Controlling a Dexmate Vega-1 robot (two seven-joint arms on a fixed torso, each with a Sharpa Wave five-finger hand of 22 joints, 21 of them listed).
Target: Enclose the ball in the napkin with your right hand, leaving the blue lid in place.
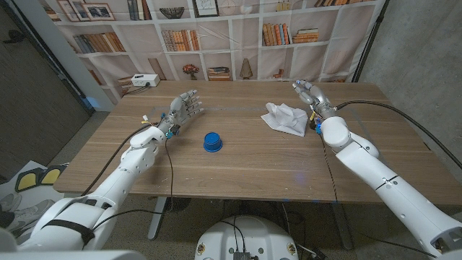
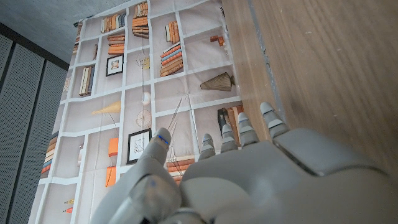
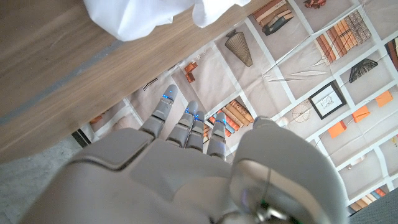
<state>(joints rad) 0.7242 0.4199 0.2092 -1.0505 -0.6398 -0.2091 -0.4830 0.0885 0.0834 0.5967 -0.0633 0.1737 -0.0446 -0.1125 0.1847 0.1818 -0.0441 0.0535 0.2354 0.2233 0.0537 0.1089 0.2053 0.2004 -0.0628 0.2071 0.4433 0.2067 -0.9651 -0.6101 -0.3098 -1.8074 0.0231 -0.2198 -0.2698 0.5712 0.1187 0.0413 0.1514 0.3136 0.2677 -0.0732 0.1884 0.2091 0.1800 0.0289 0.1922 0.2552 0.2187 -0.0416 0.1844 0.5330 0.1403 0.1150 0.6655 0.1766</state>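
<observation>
1. Behind the wooden table (image 1: 245, 162) we see a printed backdrop of bookshelves (image 1: 216, 36), with a small white box (image 1: 144, 81) at the table's far left corner.
2. Our right hand (image 1: 312, 94) is at the far right of the table, fingers straight and slightly apart, holding nothing; in the right wrist view the fingers (image 3: 186, 121) reach past the table's edge toward the backdrop.
3. We see the white napkin (image 1: 286, 117) bunched up on the table just beside the right hand, on its inner side, toward the left hand. The two do not touch.
4. We cannot see the ball itself; the napkin lies in a crumpled heap, and what is under it is hidden from us.
5. Our left hand (image 1: 185, 108) is at the far left of the table, fingers extended and apart, empty.
6. We find the blue lid (image 1: 212, 141) on the table between the two hands, nearer the left hand and closer to the robot than either hand, well apart from the napkin.
</observation>
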